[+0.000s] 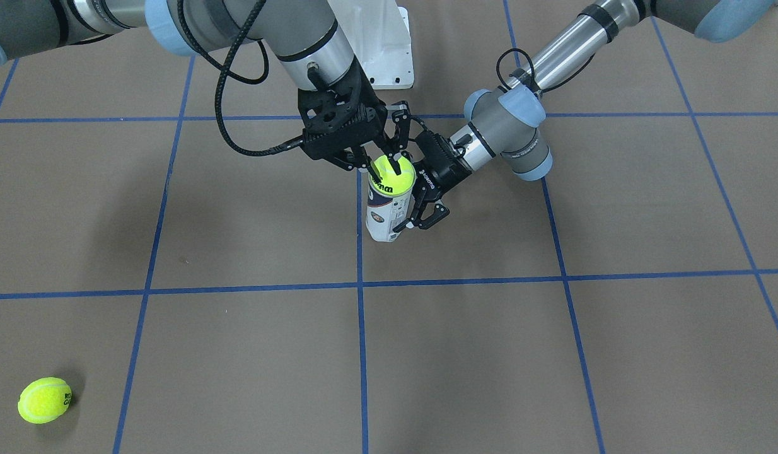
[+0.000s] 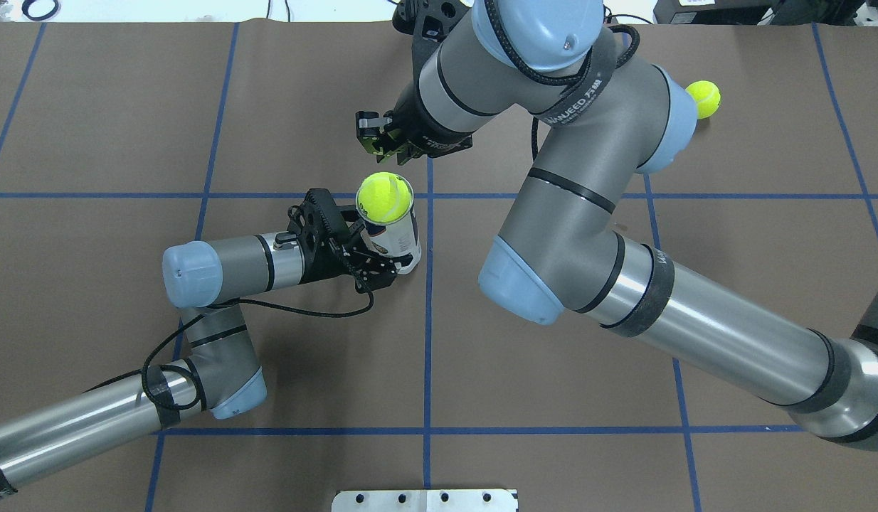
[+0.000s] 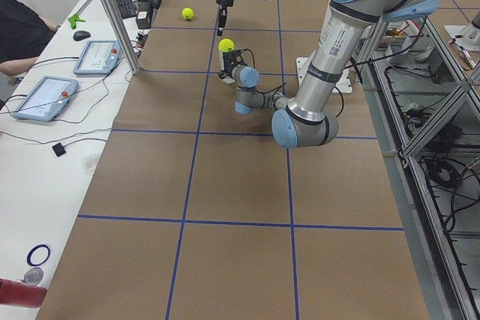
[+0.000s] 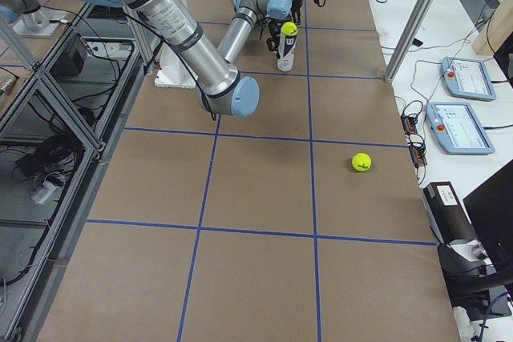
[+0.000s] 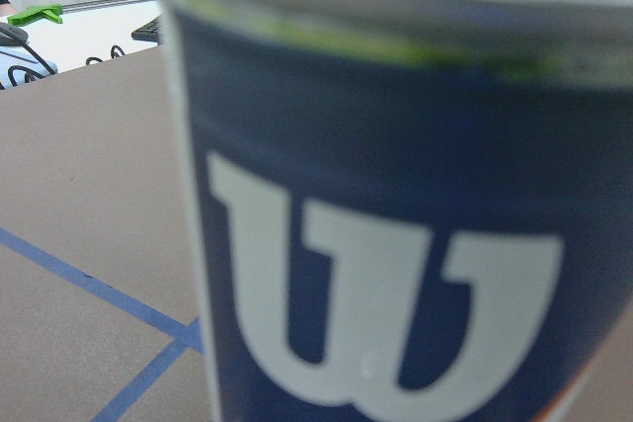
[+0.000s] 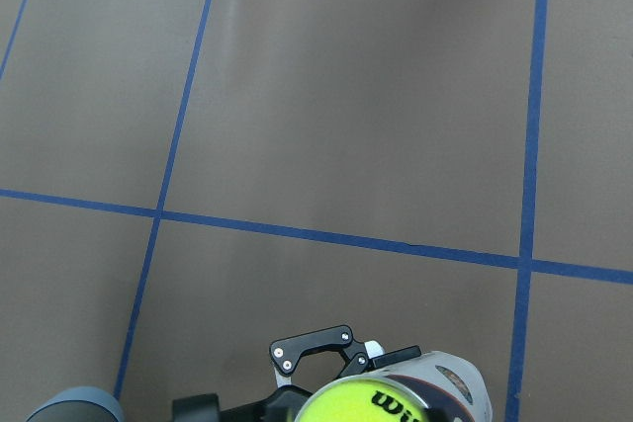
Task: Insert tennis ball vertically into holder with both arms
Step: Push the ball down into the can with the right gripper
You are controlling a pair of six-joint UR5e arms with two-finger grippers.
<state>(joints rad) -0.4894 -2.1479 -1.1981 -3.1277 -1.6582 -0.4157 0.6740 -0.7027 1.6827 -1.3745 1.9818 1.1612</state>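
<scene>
At the middle of the table (image 1: 238,208), where two blue tape lines cross on the matt brown covering, the holder (image 1: 384,217) stands upright. It is a clear plastic cylinder with a navy-and-white label and a silver rim. A fuzzy yellow-green ball (image 1: 392,178) sits in its mouth, its upper half rounding out above the rim. The left gripper (image 2: 373,245) reaches in slanting down from the side, its black linked fingers clamped on the holder's wall. Its wrist view is filled by the blurred navy label and a white W. The right gripper (image 1: 383,165) hangs over the ball, pointing down, jaws part-way apart and gripping nothing. The left side view shows a gap between its tips and the ball. A second ball (image 1: 44,400) lies well apart on the covering.
</scene>
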